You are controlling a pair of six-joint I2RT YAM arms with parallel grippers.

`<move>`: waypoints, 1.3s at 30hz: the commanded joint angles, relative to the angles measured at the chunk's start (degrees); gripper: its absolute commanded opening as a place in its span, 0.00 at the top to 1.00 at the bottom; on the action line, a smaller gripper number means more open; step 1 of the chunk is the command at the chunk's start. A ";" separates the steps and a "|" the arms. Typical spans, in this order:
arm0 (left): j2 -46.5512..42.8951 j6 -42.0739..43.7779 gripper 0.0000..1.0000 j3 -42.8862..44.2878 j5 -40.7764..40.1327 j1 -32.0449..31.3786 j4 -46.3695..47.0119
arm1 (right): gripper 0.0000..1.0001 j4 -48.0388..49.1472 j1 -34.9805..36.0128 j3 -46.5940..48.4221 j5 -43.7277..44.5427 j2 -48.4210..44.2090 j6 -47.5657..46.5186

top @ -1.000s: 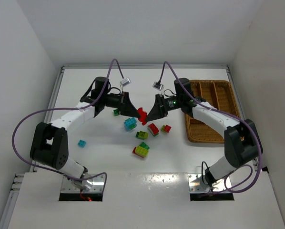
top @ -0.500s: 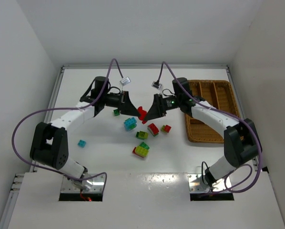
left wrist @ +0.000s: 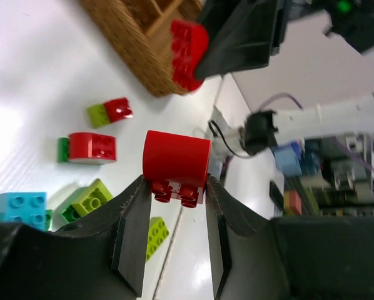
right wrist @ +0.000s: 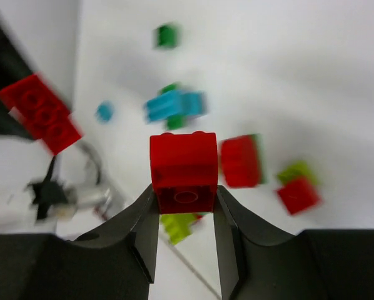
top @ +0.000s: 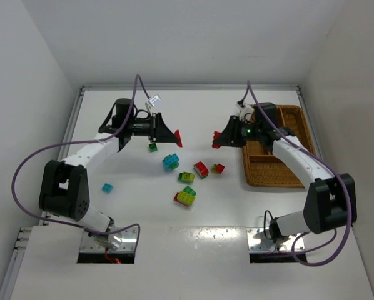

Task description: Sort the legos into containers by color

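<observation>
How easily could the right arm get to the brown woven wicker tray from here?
Probably easily, yes. The right gripper, clamped on a red studded brick, hangs just beside the wicker tray, and nothing lies between them.

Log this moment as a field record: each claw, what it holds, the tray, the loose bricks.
left claw: shut on red brick
right claw: shut on second red brick, left of the tray
wicker tray: right side of table, partly hidden by right arm
loose bricks: clustered on the table between the arms
lone cyan brick: apart, far left
</observation>
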 commanded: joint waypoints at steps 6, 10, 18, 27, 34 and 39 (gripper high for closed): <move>-0.13 1.69 1.00 5.63 -19.53 -3.73 -9.90 | 0.91 -11.62 -12.32 0.26 46.50 -8.27 7.84; 0.40 3.63 1.00 9.68 -27.54 -7.53 -16.24 | 0.91 -13.20 -17.33 5.97 49.95 -0.14 5.91; 1.99 4.25 1.00 11.00 -30.01 -13.06 -17.56 | 0.87 -14.95 -21.73 22.40 54.61 17.88 4.50; 4.09 4.86 1.00 18.11 -33.52 -20.53 -20.29 | 0.56 -17.95 -22.79 31.29 57.96 28.11 3.97; 19.19 0.12 1.00 34.53 -35.03 -26.86 -23.10 | 0.32 -18.57 -22.79 29.80 56.81 24.78 3.44; 28.43 -0.41 1.00 47.00 -40.36 -33.10 -27.05 | 0.32 -14.71 -25.59 17.08 53.92 12.76 6.08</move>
